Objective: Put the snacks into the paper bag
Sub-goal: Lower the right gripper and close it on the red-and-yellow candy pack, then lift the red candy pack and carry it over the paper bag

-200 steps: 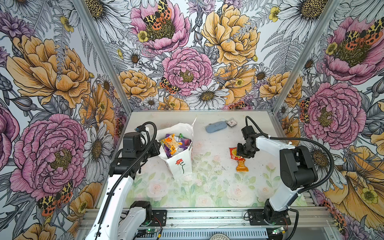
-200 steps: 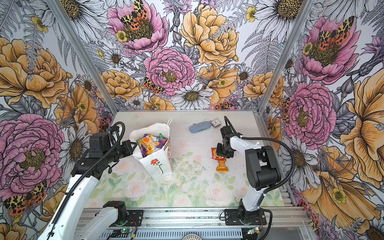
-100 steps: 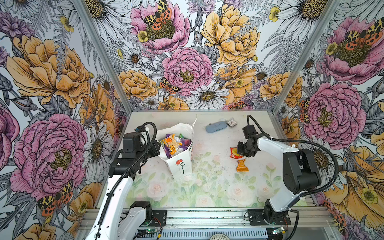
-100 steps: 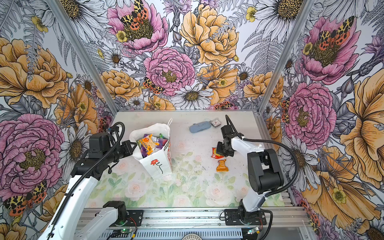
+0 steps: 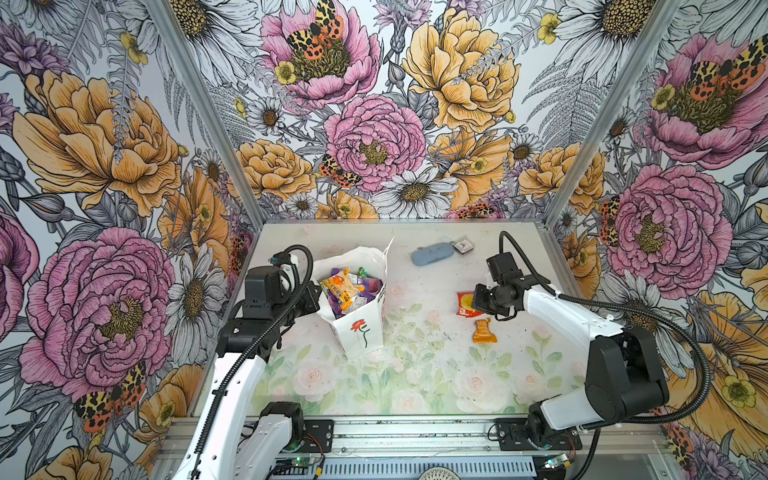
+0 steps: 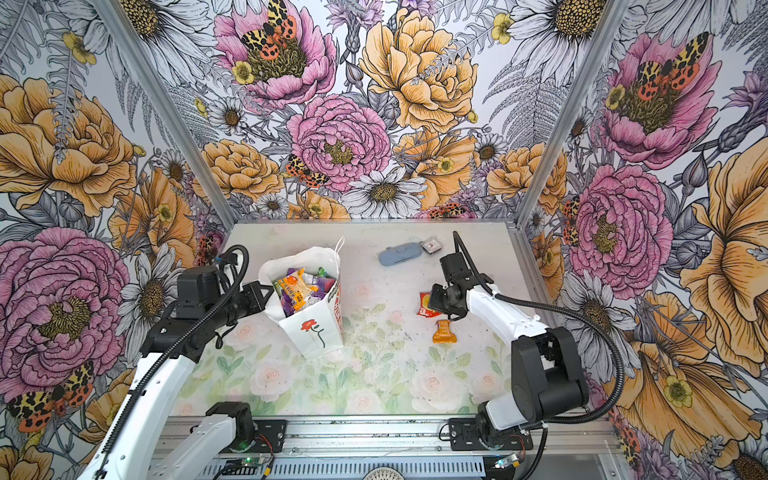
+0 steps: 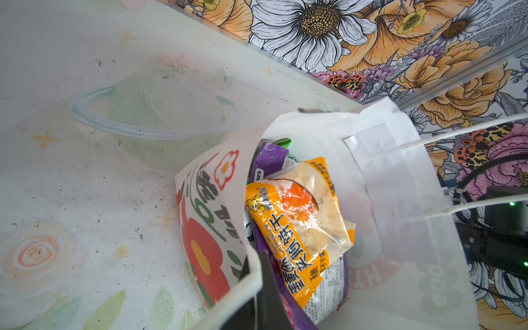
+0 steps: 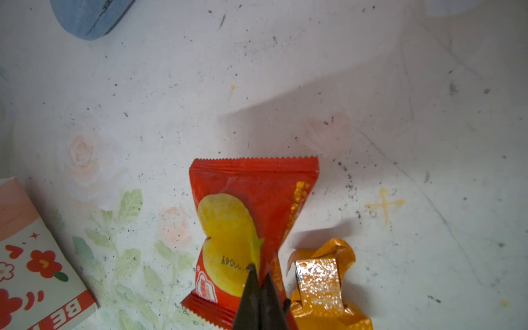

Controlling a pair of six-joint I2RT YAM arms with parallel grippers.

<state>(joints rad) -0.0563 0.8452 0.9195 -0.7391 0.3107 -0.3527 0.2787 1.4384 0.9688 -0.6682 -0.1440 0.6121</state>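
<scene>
Right gripper (image 8: 259, 275) is pinching one end of the red packet (image 8: 251, 200), jaws fully closed on it. The packet is lifted off the table (image 5: 415, 374), well right of the paper bag (image 5: 361, 332), with the orange packet (image 8: 323, 280) just beside it. Left gripper (image 7: 255, 265) is clamping the bag rim, closed. The bag is standing upright and the other snacks (image 5: 349, 291) are sitting inside.

Red-yellow packet (image 5: 464, 300) half hidden under right tool (image 5: 477, 302)
</scene>
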